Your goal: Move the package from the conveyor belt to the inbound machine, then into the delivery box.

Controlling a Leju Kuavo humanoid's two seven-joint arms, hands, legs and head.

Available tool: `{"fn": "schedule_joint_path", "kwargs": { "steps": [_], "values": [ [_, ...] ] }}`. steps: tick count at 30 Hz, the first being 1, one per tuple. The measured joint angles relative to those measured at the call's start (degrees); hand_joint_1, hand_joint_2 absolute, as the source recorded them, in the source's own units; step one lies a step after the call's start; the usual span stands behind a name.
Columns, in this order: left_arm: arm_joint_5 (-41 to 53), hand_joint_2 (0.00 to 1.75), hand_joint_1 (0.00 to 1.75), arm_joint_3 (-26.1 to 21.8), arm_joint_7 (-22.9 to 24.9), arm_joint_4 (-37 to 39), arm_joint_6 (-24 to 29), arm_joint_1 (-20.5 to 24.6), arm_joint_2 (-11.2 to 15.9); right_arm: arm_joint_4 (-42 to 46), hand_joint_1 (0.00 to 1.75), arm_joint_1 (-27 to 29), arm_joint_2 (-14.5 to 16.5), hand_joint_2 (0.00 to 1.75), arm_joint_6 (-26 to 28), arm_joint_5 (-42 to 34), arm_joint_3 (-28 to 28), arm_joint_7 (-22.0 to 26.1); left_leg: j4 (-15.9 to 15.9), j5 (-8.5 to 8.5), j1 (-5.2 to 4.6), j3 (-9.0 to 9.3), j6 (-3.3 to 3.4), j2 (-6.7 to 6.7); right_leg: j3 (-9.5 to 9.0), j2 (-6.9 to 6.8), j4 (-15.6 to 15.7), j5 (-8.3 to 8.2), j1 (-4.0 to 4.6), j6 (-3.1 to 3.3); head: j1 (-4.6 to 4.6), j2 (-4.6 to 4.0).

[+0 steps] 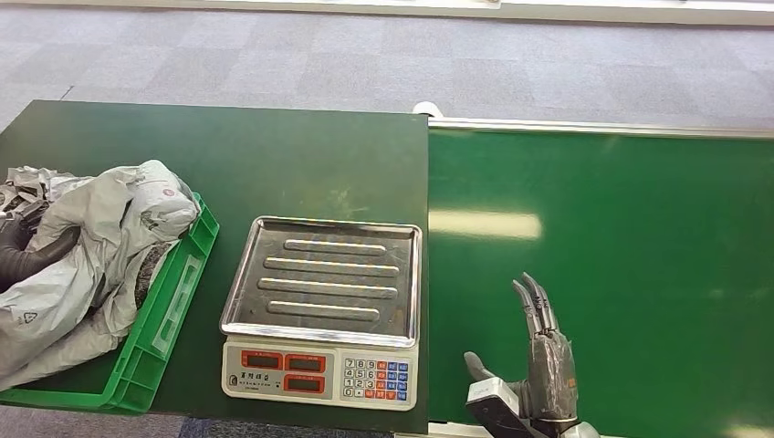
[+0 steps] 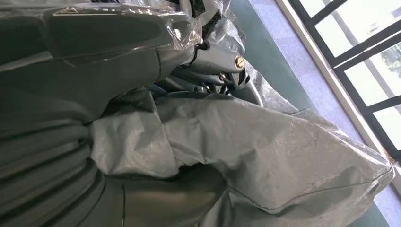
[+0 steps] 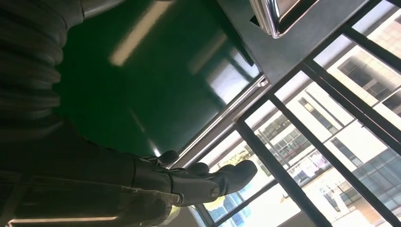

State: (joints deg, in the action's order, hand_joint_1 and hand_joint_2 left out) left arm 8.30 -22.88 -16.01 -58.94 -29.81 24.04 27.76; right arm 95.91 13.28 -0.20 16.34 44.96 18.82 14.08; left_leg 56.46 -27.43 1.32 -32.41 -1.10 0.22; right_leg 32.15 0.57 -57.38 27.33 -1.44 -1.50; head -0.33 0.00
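The grey plastic-bag package (image 1: pixel 100 246) lies crumpled in the green delivery box (image 1: pixel 169 319) at the left, under my left hand. Up close, my left hand (image 2: pixel 108 52) is buried among the grey bag folds (image 2: pixel 265 156), its fingers (image 2: pixel 222 71) pressed against the plastic; whether they grip it is hidden. The inbound machine, a scale (image 1: pixel 319 372) with a bare steel tray (image 1: pixel 324 278), stands in the middle. My right hand (image 1: pixel 538 365) hovers over the green conveyor belt (image 1: pixel 621 255) near its front edge, fingers (image 3: pixel 222 177) stretched out, holding nothing.
The dark green table (image 1: pixel 274 155) carries the box and the scale. The belt's metal rail (image 1: pixel 602 128) runs along its far side, with grey carpet (image 1: pixel 383 55) beyond. Window frames (image 3: pixel 321 118) show past the belt's edge in the right wrist view.
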Motion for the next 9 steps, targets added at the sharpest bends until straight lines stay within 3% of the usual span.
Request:
{"fn": "schedule_joint_path", "kwargs": {
  "steps": [9],
  "values": [
    [-10.2, 1.75, 0.00, -5.3, -0.3, -3.2, 5.0, -0.2, -2.2, 0.0, 0.00, -0.3, 1.3, 1.75, -1.1, 0.7, -0.2, 0.5, 0.0, 0.00, 0.00, 0.02, 0.00, 0.00, 0.00, 0.01, 0.0, -0.01, 0.00, 0.00, 0.00, 0.00]
  ]
}}
